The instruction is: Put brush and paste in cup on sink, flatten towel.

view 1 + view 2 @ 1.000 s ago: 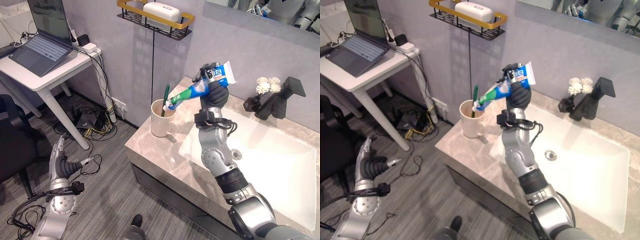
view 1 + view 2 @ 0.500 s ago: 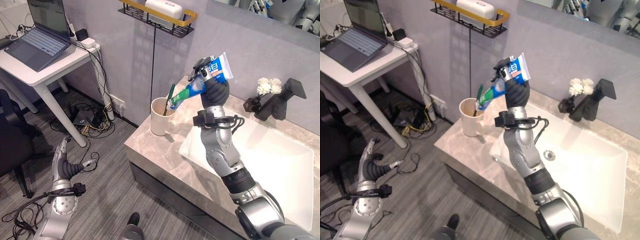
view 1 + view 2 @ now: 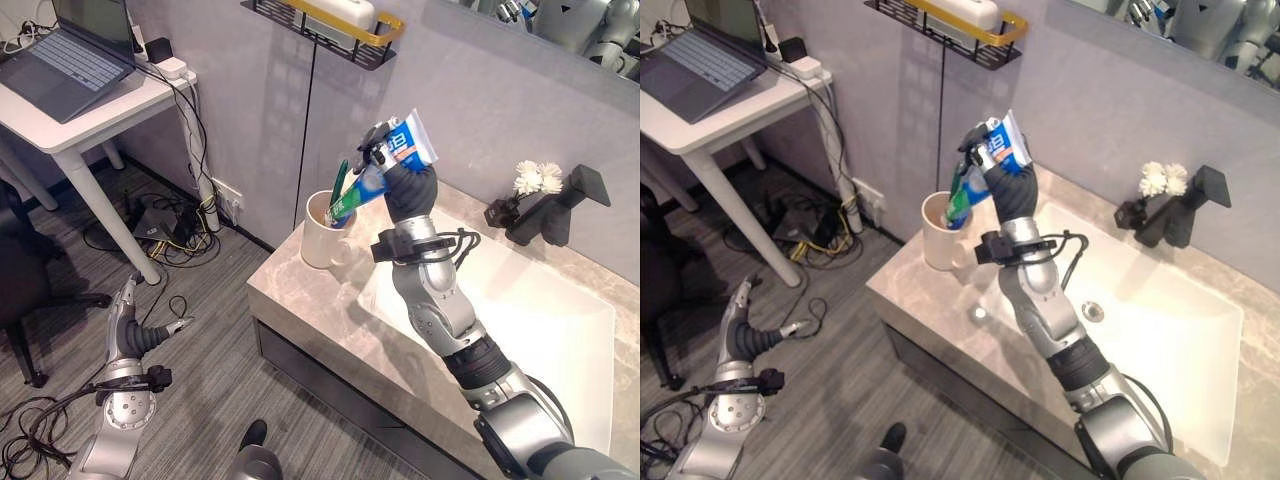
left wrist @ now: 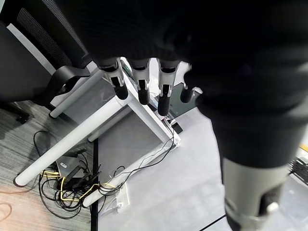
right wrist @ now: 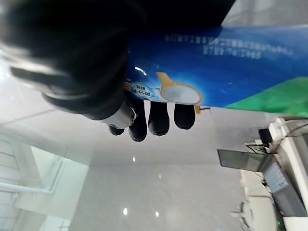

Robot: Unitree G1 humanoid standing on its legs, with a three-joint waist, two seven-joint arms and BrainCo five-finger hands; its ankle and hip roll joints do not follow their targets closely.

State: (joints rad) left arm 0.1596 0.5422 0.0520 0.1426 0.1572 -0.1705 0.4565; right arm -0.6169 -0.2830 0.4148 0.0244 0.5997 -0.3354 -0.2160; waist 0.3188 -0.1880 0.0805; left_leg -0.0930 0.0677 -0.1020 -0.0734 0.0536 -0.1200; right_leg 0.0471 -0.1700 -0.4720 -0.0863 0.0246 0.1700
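Right hand (image 3: 405, 180) tilts toothpaste (image 3: 385, 172) over cup (image 3: 322, 229) beside faucet (image 3: 550, 208).

We see a cream cup (image 3: 322, 216) on a mottled grey-beige marble counter (image 3: 330, 320) beside a white sink basin (image 3: 540, 340). The paste tube (image 3: 385, 170) is blue at its flat end and green toward the cap, with a white band; the brush (image 3: 338, 180) is dark green. A gold-rimmed black shelf (image 3: 330, 25) hangs on the lilac-grey wall, near a matte black tap (image 3: 560, 205) and white flowers (image 3: 535, 175).
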